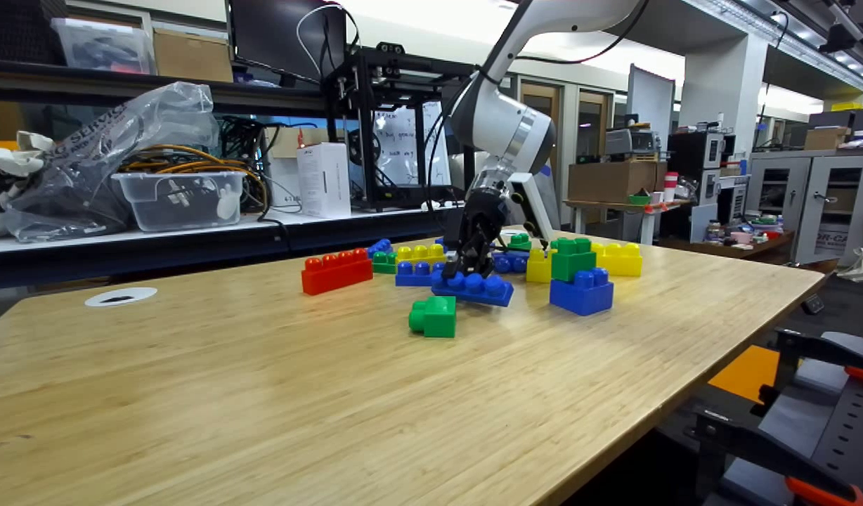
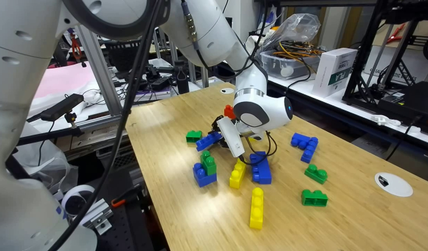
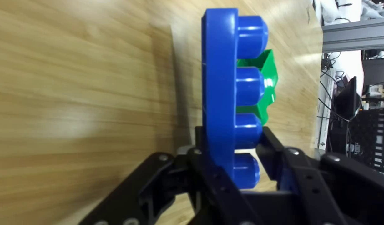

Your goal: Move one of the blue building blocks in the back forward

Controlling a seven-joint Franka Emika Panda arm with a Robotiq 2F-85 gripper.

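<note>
In the wrist view, wooden tabletop (image 3: pixel 85 78) filled the left. Just right of centre, the long blue plastic four-stud brick (image 3: pixel 220 82), probably the task's block, stretched lengthwise up the frame from the black gripper (image 3: pixel 232 138), whose jaws were clamped across its lower part. At the right, a hollow green plastic brick (image 3: pixel 269 90) lay partly behind the studs; lowering likely called for clearing it.

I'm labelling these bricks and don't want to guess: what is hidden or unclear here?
Wrist view: part of the green brick, behind the held blue brick.
Wrist view: the held blue brick's lower end, partly behind a gripper finger.
In an exterior view: part of the red brick, behind the arm.
In an exterior view: writing, too small to read.
</note>
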